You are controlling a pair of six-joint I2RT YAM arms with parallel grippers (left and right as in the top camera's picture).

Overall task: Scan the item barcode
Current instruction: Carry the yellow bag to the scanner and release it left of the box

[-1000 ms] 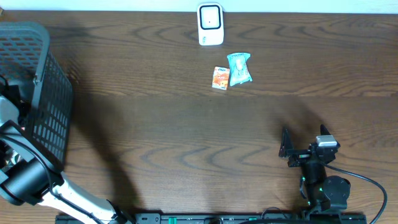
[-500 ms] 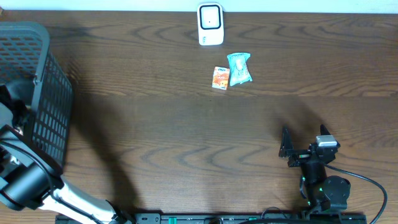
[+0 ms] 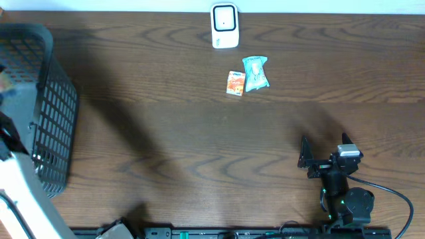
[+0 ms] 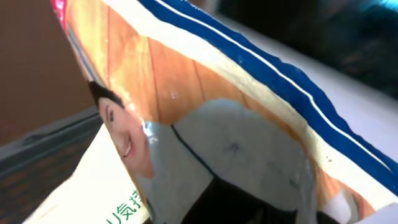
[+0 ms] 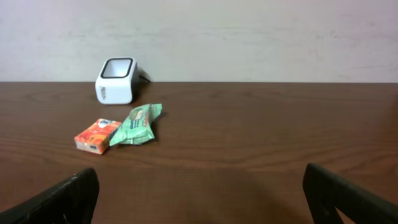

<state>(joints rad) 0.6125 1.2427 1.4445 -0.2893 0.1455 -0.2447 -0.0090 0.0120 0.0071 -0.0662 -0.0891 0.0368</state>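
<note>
Brown bench (image 3: 199, 146) holds a black basket (image 3: 53, 113) at the left, where the left fingers (image 4: 239, 202) seem to pinch a snack bag (image 4: 205, 124) tight for pick-up, the right fingers (image 5: 62, 199) rest spread wide, and next the bag likely needs lifting to the white scanner (image 3: 224, 26), barcode facing it.

table (image 3: 199, 146): dark wood grain
far edge, centre: white scanner (image 3: 224, 26), upright
near scanner, toward the arms: green pack (image 3: 255, 73), orange pack (image 3: 235, 83), side by side, touching
left end: black mesh basket (image 3: 53, 113)
</note>
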